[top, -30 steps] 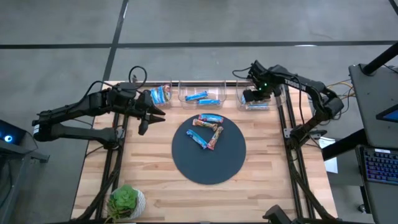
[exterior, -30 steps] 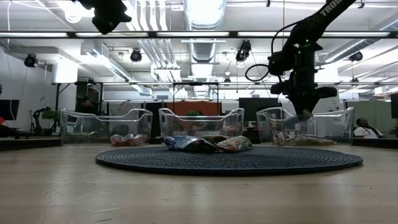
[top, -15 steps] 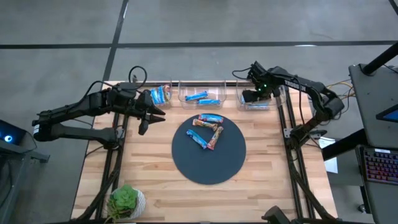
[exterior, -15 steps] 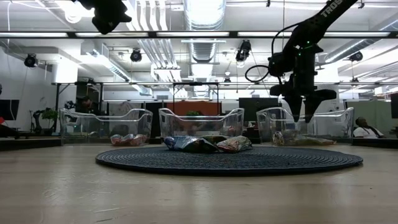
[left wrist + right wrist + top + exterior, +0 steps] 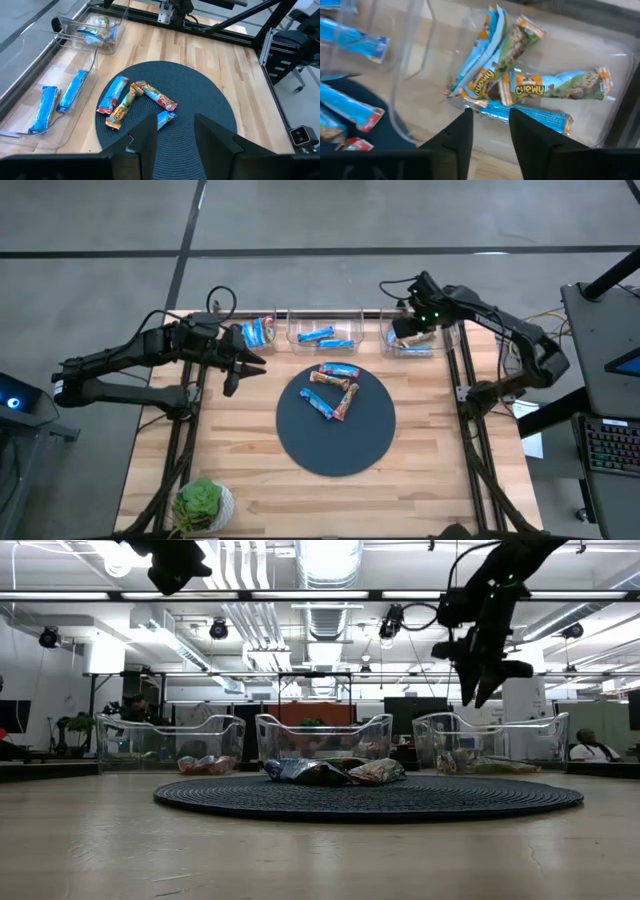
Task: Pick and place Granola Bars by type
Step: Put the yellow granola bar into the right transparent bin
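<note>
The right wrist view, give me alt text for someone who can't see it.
Several Chewy granola bars lie heaped in a clear plastic bin, seen from above past the right gripper, whose open fingers are empty. More blue-wrapped bars lie beyond the bin's wall.

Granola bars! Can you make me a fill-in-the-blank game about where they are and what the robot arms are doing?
1. The loose granola bars lie on a dark round ____.
2. Along the table's far edge stand ____ clear bins.
3. The right gripper hangs above the ____ bin.
4. The left gripper holds ____.

Missing words: mat; three; right-hand; nothing
</note>
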### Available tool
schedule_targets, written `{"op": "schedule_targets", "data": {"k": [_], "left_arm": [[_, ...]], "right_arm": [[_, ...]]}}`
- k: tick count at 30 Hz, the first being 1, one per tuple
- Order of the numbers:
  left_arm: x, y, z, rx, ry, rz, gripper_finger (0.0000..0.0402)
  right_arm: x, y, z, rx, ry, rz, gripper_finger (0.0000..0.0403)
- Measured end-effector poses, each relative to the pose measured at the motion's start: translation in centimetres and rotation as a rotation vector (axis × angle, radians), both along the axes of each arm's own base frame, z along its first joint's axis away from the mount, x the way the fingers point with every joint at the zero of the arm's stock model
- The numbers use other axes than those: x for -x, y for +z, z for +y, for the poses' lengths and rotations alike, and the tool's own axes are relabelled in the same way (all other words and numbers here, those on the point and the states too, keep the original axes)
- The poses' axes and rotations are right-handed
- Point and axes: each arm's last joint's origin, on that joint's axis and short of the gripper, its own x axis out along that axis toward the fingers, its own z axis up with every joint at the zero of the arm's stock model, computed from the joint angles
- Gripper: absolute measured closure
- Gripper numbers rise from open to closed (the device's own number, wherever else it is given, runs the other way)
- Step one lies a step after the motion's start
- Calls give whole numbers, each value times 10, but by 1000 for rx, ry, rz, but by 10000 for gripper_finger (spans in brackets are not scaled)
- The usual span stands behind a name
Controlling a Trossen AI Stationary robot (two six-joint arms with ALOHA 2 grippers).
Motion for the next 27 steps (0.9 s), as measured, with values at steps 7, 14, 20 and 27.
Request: {"op": "schedule_targets", "data": {"k": [7,14,20,27], "left_arm": [[0,0,0,-4,8,1,289],[0,0,0,-1,10,1,289],[0,0,0,16,19,0,289],[0,0,0,16,19,0,289]], "right_arm": [[-1,19,19,58,52,-55,348],[-8,29,38,74,147,-110,392],[-17,35,57,72,272,-148,394],[-19,50,80,127,370,-217,394]]}}
